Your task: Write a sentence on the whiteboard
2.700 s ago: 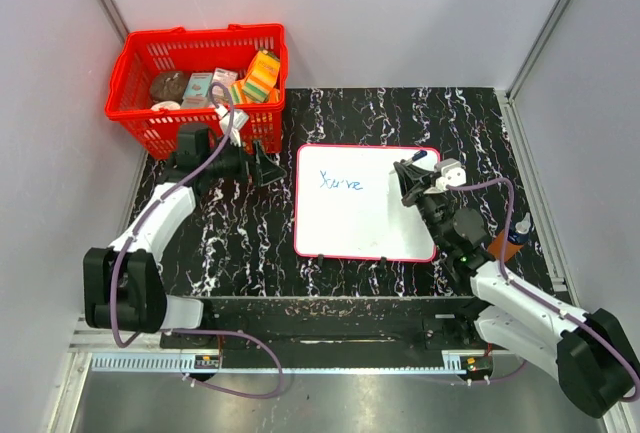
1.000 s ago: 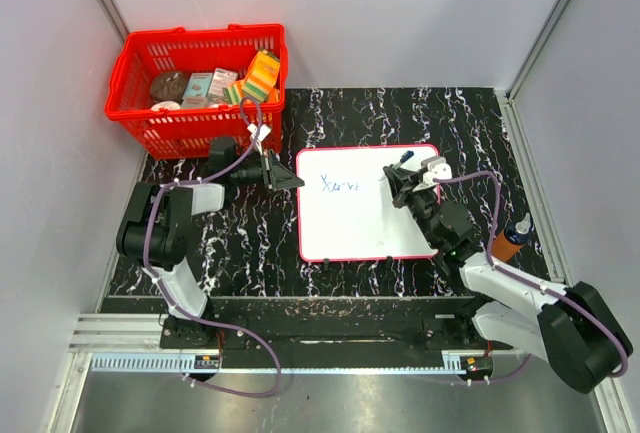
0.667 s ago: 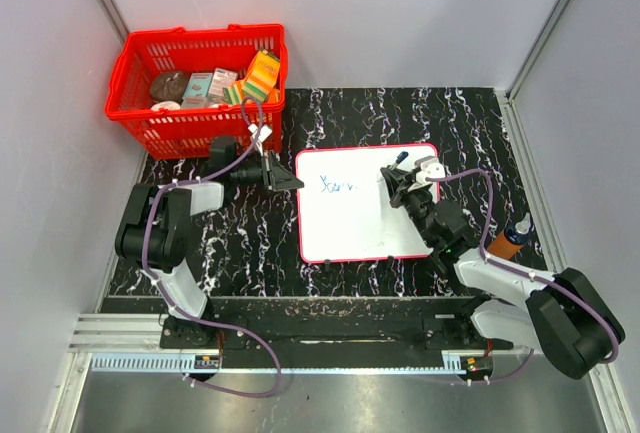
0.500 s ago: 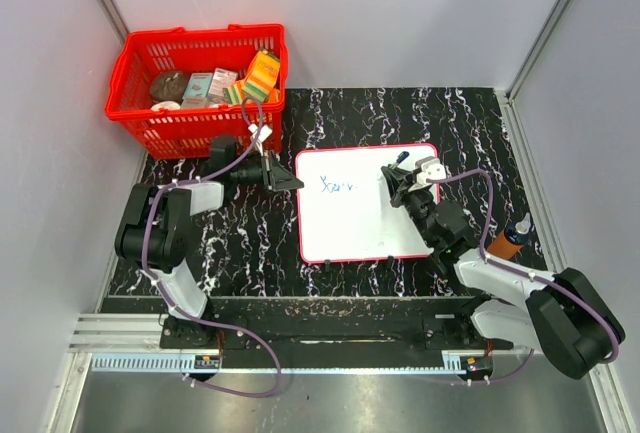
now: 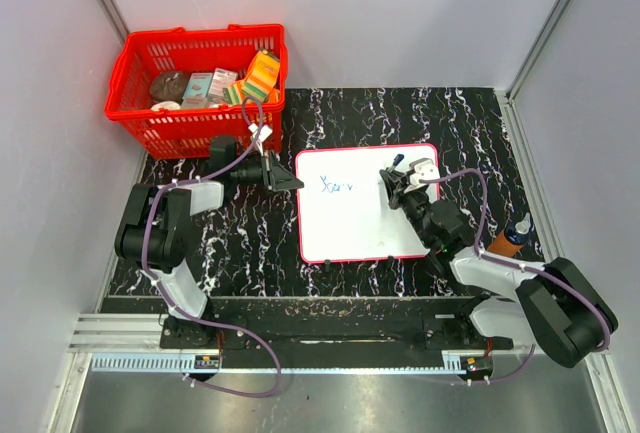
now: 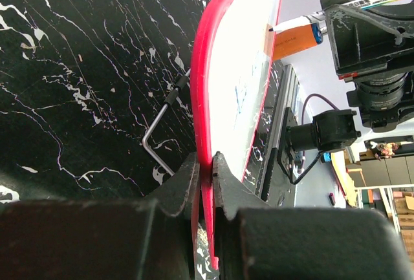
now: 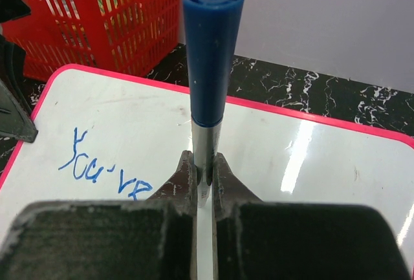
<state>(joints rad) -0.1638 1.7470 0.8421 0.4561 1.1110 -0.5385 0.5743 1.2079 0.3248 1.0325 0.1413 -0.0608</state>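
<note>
The whiteboard [image 5: 350, 231] lies mid-counter [image 5: 450, 118], with the red basket [image 5: 200, 83] at its 10 o'clock. The left claw [image 6: 207, 162] is clamped on the board's red frame at the 9 o'clock edge. The right claw [image 7: 203, 163] pinches a blue-capped marker [image 7: 212, 47] over the board, at 3 o'clock of the sentence [image 7: 103, 167], which is 1 short blue word reading roughly "You've".

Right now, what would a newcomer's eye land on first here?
The red-framed whiteboard in the middle, with blue writing begun near its upper left. The right gripper holds a blue-capped marker over it, and the left gripper clamps its left rim. A bright red basket sits far left.
</note>
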